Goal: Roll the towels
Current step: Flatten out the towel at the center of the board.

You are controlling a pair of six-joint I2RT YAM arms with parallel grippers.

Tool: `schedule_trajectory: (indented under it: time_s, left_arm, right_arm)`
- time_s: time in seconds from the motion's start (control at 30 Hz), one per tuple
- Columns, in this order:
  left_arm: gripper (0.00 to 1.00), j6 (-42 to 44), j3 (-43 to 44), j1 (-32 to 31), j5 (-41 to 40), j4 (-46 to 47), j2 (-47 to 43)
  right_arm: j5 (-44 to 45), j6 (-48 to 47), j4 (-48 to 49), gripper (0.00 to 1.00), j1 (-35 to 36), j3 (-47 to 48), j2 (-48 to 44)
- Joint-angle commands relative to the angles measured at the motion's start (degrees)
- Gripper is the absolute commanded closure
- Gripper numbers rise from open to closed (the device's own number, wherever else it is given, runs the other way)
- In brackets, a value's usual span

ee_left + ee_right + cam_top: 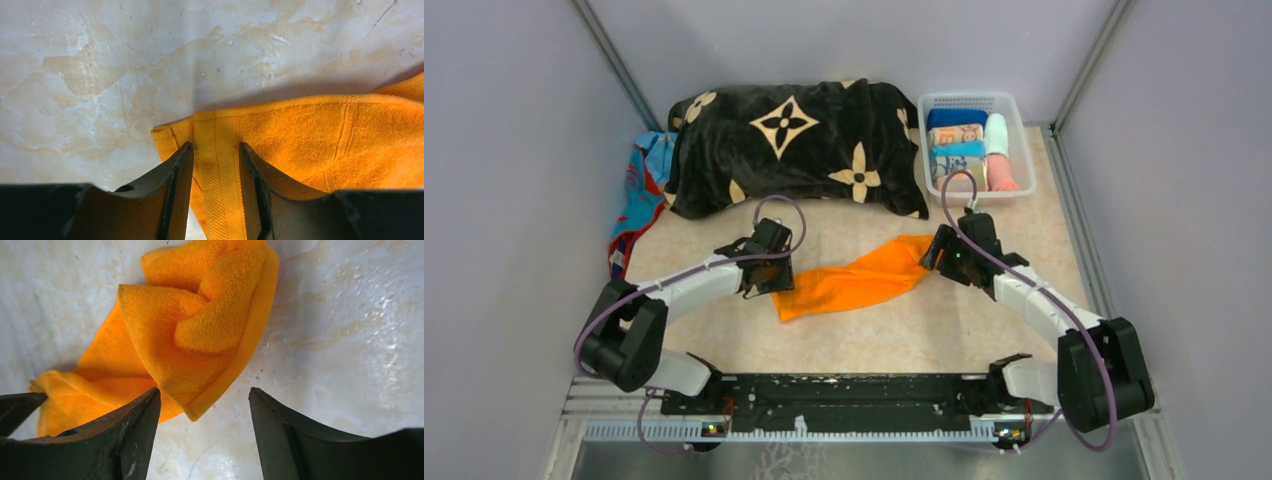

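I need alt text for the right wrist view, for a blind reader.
A crumpled orange towel lies on a pale marbled table, one corner pointing into the gap between the open right end effector's two dark fingers.

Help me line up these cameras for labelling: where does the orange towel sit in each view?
Top external: orange towel crumpled diagonally mid-table.
Left wrist: orange towel fills lower right, hemmed corner near centre.
Right wrist: orange towel bunched, upper centre-left.
Shared landmark: beige marbled tabletop beneath it.

Plain orange towel, black blanket with cream flowers, white basket
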Motion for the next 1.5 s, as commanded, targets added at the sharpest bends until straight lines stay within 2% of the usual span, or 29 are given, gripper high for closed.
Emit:
schedule_trajectory:
  time_s: [0.0,0.13,0.23,0.33,0.43,0.57,0.73,0.83,0.9,0.97,1.1,1.27,1.37,1.47]
  left_arm:
    - [0.55,-0.6,-0.6,0.5,-0.5,-0.3,-1.4]
    - [0.55,-0.7,-0.5,0.5,-0.2,0.0,-1.3]
    - [0.55,-1.0,-0.9,0.4,-0.2,0.2,-1.6]
    - [0.56,-1.4,-1.4,0.6,-0.9,0.4,-2.2]
    - [0.57,-1.9,-2.3,1.0,-1.3,0.5,-3.4]
    - [0.60,-3.0,-4.0,1.9,-3.6,0.2,-6.4]
    - [0.59,-2.9,-4.2,3.8,-4.4,1.5,-14.6]
    - [0.49,-1.9,-2.9,3.8,-3.6,2.5,-20.1]
    - [0.36,-0.9,-3.3,3.8,-2.9,4.5,-22.9]
    - [0.31,0.0,-3.5,3.8,-0.2,5.6,-23.9]
    - [0.27,1.4,-4.3,3.9,8.0,9.3,-20.5]
    - [0.29,3.3,-2.7,3.3,20.6,14.2,-8.9]
    - [0.34,3.6,-0.6,1.0,22.5,16.4,-2.7]
    - [0.40,4.4,1.9,-2.1,21.2,16.4,1.7]
  right_arm:
    - [-1.4,10.7,10.5,0.34,-0.3,-3.1,-2.9]
    - [-0.6,16.3,14.8,0.38,-0.3,-6.3,-3.0]
    - [0.8,18.2,16.3,0.48,-0.3,-7.3,-3.2]
    - [2.7,17.8,16.5,0.69,-0.4,-6.5,-3.9]
    - [4.6,15.3,13.8,0.99,-0.9,-3.4,-5.4]
    - [5.5,9.1,8.6,1.00,-3.5,4.2,-8.3]
    - [-4.9,0.7,4.4,1.00,-6.3,18.6,-7.7]
    - [-11.4,-1.6,1.9,1.00,-6.2,25.6,-7.8]
    - [-13.6,-2.4,1.0,1.00,-6.2,26.7,-9.3]
    - [-15.9,-3.4,-0.3,1.00,-6.2,26.0,-11.3]
    - [-17.6,-4.6,-2.6,1.00,-6.3,20.9,-14.3]
    - [-15.9,-4.7,-3.4,1.00,-6.2,14.8,-17.2]
    - [-13.9,-5.5,-3.7,1.00,-6.2,14.8,-17.7]
    - [-12.1,-6.8,-4.7,1.00,-6.2,16.3,-17.4]
